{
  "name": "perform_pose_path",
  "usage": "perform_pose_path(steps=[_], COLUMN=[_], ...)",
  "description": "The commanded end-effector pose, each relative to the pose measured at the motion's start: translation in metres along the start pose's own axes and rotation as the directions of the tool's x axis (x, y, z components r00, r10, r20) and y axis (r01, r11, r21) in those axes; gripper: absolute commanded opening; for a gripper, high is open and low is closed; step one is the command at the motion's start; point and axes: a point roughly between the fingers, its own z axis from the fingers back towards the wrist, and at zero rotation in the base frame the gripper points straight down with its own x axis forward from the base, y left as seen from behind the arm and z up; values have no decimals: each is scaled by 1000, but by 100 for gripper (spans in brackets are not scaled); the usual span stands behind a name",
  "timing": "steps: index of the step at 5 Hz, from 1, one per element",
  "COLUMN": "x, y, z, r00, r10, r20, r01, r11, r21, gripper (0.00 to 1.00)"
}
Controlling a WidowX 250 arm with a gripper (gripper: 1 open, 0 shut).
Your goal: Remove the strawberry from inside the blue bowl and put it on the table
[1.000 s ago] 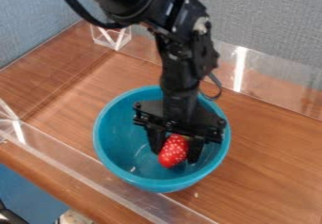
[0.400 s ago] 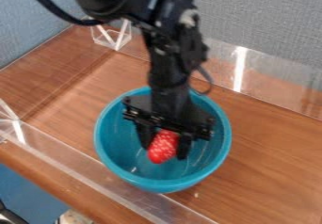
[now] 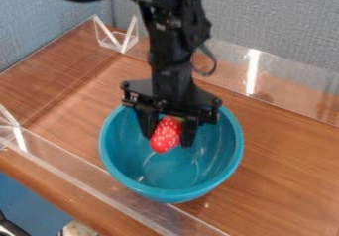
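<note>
The red strawberry (image 3: 166, 136) hangs between my gripper's (image 3: 167, 137) black fingers, which are shut on it. It is lifted clear of the floor of the blue bowl (image 3: 127, 157), near the level of the rim and toward the bowl's left half. My black arm comes straight down from the top of the view with the gripper pointing down. The bowl rests near the front edge of the reddish-brown wooden table (image 3: 66, 96).
Low clear acrylic walls (image 3: 282, 81) border the table at the back, left and front. A clear acrylic corner piece (image 3: 117, 34) stands at the back left. Bare wood lies left and right of the bowl.
My gripper has risen and shifted left with the strawberry, from low in the bowl's right half to about rim height. The bowl has not moved.
</note>
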Motion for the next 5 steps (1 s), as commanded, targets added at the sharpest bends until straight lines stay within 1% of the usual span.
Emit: perform_pose_path(steps=[1,2,3,4,5], x=[24,46,64,76,83], y=[7,29,40,46,51], z=[20,25,27,21,11], r00=[993,974,968,962,960], r10=[90,208,229,248,254], r20=[72,85,104,111,115], r01=[-89,-210,-231,-252,-260], r11=[996,978,973,967,965], r21=[-11,9,14,24,41], gripper=[0,0,0,0,0])
